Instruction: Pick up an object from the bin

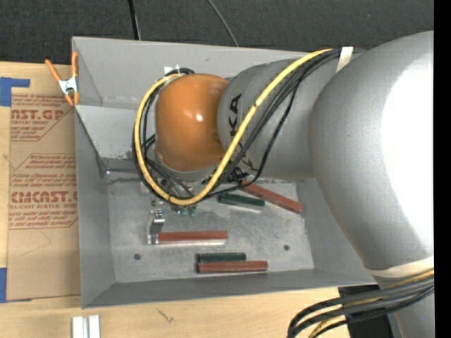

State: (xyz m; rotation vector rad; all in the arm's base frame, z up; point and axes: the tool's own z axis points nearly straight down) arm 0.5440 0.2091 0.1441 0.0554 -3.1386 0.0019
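Now hanging low: hand at the end of a red bar

The arm (352,139) is reaching in from the right, and its orange cover (189,122) is hanging over the middle of the bin (91,210). Below the cover the hand (156,227) is sitting low over the left part of the floor, its metal tip just beside the left end of a red bar (192,237) that is lying flat, running left to right. Whether the two are touching, and whether the hand is open or closed, I cannot tell. Nearer the front wall a front green bar (220,258) and a front red bar (236,266) are lying side by side, touching. Behind, a back green bar (241,201) and a back red bar (278,198) are poking out from under the arm.
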